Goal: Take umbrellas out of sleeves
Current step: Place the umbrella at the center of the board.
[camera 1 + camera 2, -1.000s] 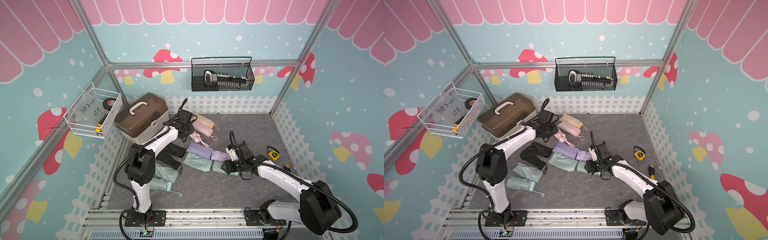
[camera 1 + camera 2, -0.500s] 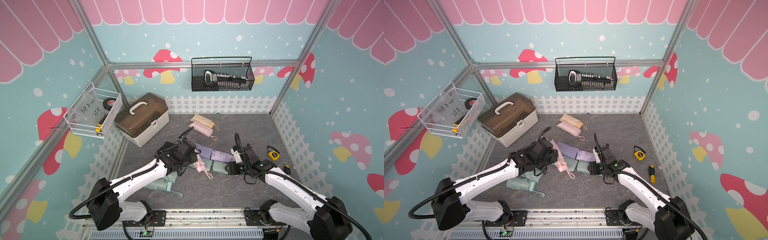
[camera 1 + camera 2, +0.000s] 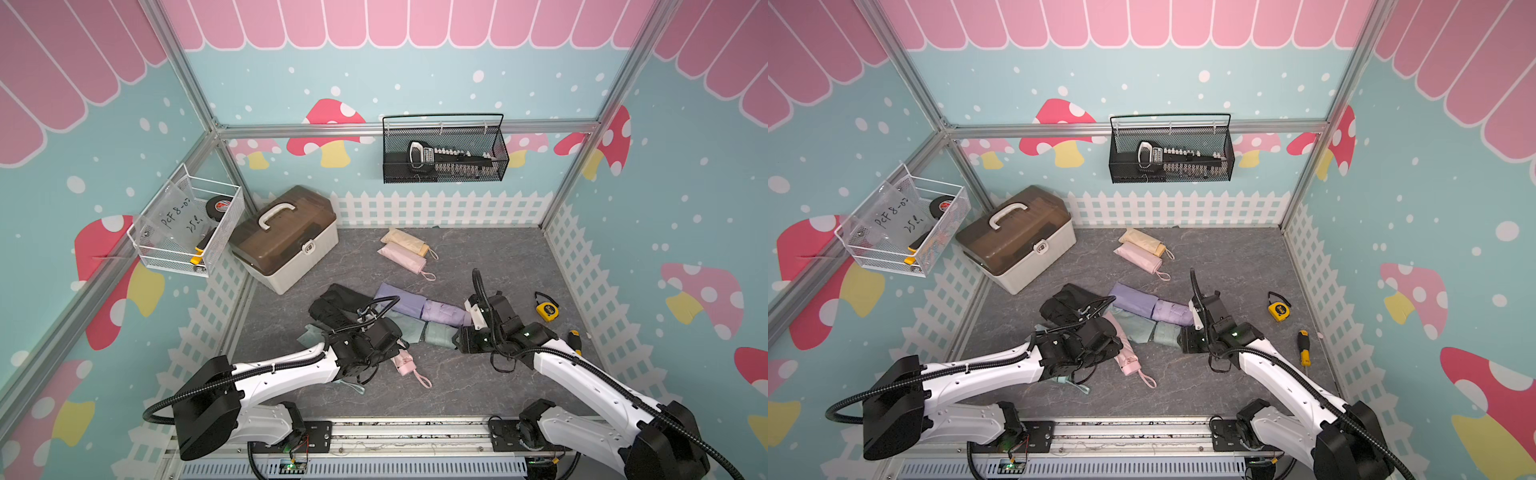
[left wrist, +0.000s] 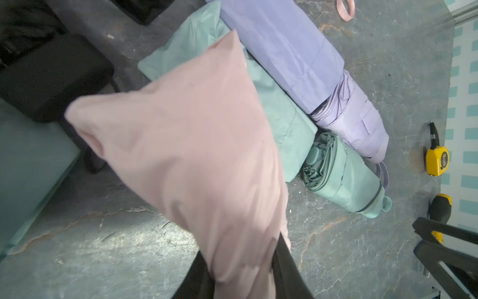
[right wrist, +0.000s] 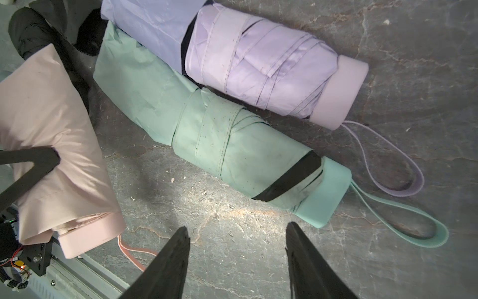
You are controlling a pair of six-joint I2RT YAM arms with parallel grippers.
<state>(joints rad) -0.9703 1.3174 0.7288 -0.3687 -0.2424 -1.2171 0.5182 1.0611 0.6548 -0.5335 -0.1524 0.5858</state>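
My left gripper (image 4: 241,251) is shut on a pink sleeve (image 4: 181,142) with its umbrella inside; the pink handle (image 5: 88,238) pokes out of the sleeve's end. It hangs low over the front centre of the floor (image 3: 401,359). Beside it lie a mint umbrella (image 5: 245,155), half out of its mint sleeve (image 5: 139,85), and a lilac umbrella (image 5: 261,64), half out of its lilac sleeve (image 5: 152,26). My right gripper (image 5: 238,227) is open over bare floor just short of the mint handle (image 5: 326,194). Cream (image 3: 405,241) and pink (image 3: 403,257) sleeved umbrellas lie at the back.
Black fabric (image 3: 332,307) lies left of the pile. A brown-lidded toolbox (image 3: 286,237) stands at the back left. A yellow tape measure (image 3: 546,309) and a screwdriver (image 3: 575,336) lie to the right. Wire baskets (image 3: 444,153) hang on the walls.
My left arm has swung from the back by the toolbox to the front centre, carrying the pink sleeved umbrella. My right gripper has drawn back a little from the mint umbrella.
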